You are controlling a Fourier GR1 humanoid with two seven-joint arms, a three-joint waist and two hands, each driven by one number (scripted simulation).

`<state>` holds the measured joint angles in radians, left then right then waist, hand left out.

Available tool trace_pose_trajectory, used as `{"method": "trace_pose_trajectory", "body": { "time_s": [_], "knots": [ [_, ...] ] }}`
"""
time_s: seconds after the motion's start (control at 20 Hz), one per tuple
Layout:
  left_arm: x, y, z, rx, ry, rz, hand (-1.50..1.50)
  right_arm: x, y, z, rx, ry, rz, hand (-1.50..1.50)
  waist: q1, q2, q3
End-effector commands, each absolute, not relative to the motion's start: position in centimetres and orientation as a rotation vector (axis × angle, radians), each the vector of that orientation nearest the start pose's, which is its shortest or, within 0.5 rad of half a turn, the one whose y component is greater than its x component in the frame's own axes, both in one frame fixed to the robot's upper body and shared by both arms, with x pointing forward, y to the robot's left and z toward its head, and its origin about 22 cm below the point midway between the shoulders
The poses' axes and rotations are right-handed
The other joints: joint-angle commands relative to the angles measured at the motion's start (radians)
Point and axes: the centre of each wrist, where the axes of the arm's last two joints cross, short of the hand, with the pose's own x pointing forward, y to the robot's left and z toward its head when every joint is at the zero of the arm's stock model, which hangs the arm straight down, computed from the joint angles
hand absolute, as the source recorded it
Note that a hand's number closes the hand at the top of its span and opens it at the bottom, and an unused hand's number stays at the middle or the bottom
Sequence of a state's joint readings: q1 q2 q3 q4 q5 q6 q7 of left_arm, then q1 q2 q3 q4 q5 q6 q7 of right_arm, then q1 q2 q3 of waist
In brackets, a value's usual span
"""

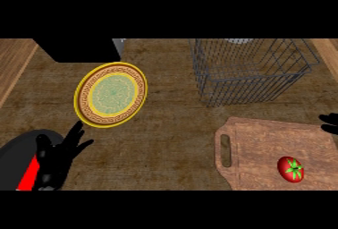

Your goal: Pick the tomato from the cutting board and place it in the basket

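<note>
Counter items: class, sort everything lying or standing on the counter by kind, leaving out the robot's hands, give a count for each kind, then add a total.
Tomato: 1
Cutting board: 1
Wire basket: 1
Plate: 1
Other items, partly in view: at least 2
Total: at least 6

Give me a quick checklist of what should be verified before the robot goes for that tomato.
1. Tomato lies on the cutting board: ok.
2. Nothing covers the tomato: ok.
3. Wire basket stands upright beyond the board, top open: ok.
4. Right hand near the tomato: ok, but only its tip shows at the right edge; whether its fingers are open: cannot tell.
5. Left hand out of the way, fingers spread, low left: ok.
6. Plate apart from the board-to-basket path: ok.
</note>
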<state>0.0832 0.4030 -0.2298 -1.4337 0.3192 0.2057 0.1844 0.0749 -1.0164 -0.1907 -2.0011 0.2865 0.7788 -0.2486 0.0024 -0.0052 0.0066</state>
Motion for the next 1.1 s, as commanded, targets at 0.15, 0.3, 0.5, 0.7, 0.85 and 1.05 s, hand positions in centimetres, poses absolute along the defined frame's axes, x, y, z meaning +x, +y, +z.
{"method": "trace_pose_trajectory", "body": {
  "time_s": [0.15,0.3,0.5,0.7,0.85,1.05],
  "knots": [
    [19.4,30.3,-4.6,0.144,-1.006,-0.037,0.00,21.8,-35.8,18.2,-0.430,-1.220,1.718,-1.50,0.006,0.006,-0.006],
    [18.5,27.9,-5.3,0.143,-1.019,-0.036,0.00,20.7,-35.6,15.6,-0.415,-1.204,1.724,-1.50,0.001,0.005,-0.006],
    [19.6,30.3,-4.2,0.149,-1.024,-0.029,0.00,20.8,-35.8,14.8,-0.407,-1.226,1.721,-1.50,-0.003,0.004,-0.006],
    [20.7,29.2,-5.3,0.168,-1.027,-0.020,0.00,21.1,-35.1,11.2,-0.403,-1.250,1.718,-1.50,-0.002,0.006,-0.006],
    [19.9,29.9,-4.4,0.152,-1.007,-0.021,0.00,22.1,-36.8,11.1,-0.432,-1.242,1.709,-1.50,0.003,0.006,-0.006],
    [20.2,28.1,-4.5,0.155,-1.014,-0.023,0.00,21.6,-35.6,11.3,-0.429,-1.265,1.702,-1.50,-0.003,0.004,-0.006]
  ]
}}
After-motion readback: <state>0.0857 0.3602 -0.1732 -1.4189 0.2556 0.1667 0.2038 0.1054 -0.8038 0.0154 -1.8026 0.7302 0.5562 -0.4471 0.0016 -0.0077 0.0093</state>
